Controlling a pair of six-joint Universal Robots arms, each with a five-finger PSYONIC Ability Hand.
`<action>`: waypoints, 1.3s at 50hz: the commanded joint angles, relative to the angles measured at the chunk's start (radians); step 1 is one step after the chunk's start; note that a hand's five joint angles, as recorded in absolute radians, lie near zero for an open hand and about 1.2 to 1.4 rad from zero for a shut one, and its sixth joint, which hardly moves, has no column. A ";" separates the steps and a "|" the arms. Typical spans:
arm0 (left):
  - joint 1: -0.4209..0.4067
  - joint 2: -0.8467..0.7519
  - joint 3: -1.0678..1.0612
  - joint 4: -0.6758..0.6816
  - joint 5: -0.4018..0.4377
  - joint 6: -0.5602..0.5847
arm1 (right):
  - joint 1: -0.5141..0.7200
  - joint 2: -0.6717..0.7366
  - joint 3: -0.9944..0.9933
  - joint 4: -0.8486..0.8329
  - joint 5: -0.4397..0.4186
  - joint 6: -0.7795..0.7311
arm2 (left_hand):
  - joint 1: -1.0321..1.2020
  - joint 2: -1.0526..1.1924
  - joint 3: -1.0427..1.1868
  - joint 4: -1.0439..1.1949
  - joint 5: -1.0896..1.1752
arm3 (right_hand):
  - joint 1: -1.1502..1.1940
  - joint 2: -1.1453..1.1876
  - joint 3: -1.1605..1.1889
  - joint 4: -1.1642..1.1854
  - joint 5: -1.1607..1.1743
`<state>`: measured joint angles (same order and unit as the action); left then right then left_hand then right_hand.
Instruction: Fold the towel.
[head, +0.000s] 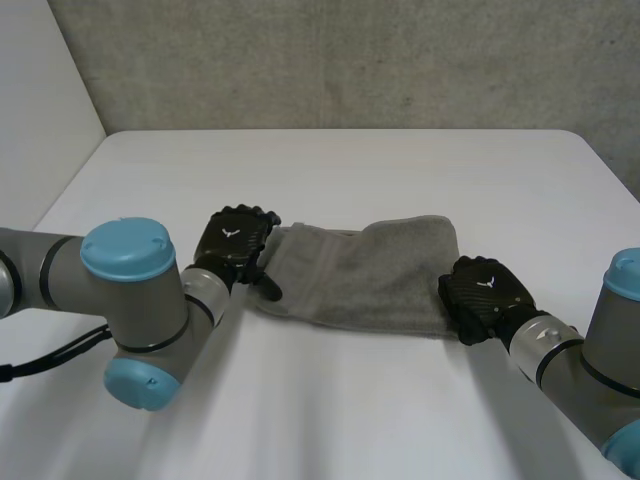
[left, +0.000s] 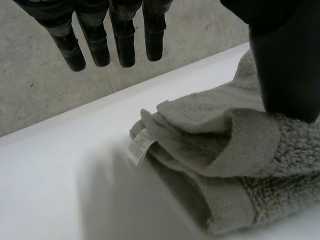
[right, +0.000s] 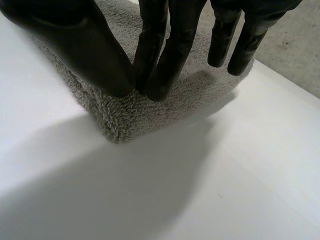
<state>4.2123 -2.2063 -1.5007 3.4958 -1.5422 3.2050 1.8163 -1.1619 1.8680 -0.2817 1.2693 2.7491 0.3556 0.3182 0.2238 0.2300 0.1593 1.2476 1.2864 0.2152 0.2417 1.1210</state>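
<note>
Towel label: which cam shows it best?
Left wrist view: the white label sticks out at the towel corner, near the fingertips of the left hand. The head view takes in the whole towel, but the label is too small to tell. The right wrist view faces a corner at the other end, pinched by the right hand.

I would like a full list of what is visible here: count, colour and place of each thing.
table: one, white, under everything.
wall: one, grey, behind the table.
towel: one, grey, partly folded, mid-table.
label: one, white, at the towel's left end.
left hand: one, black, open, thumb on the towel's left end.
right hand: one, black, pinching the towel's near right corner.
left arm, right arm: two, grey, light-blue caps, nearest the camera.
</note>
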 joint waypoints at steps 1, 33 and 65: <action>0.018 0.008 -0.044 0.002 0.002 -0.002 | -0.005 0.001 0.008 0.001 -0.008 0.000 | -0.016 0.022 -0.049 -0.055 0.006 | 0.149 0.110 -0.041 -0.067 0.101; 0.011 0.284 -0.135 -0.003 0.005 -0.014 | -0.095 -0.189 0.079 0.007 -0.007 0.041 | -0.022 0.016 -0.049 -0.055 0.000 | -0.981 -1.019 -0.041 -0.067 -1.029; 0.021 0.295 -0.234 -0.008 0.014 -0.123 | -0.072 -0.013 0.071 -0.094 -0.019 0.150 | -0.057 -0.020 -0.049 -0.055 -0.035 | -0.594 -0.633 -0.041 -0.067 -0.642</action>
<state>4.2286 -1.9072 -1.7330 3.4894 -1.5288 3.0981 1.7428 -1.1783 1.9425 -0.3546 1.2489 2.8993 0.3556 0.3160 0.2238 0.2301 0.1435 0.4791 0.4714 0.2152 0.2417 0.3176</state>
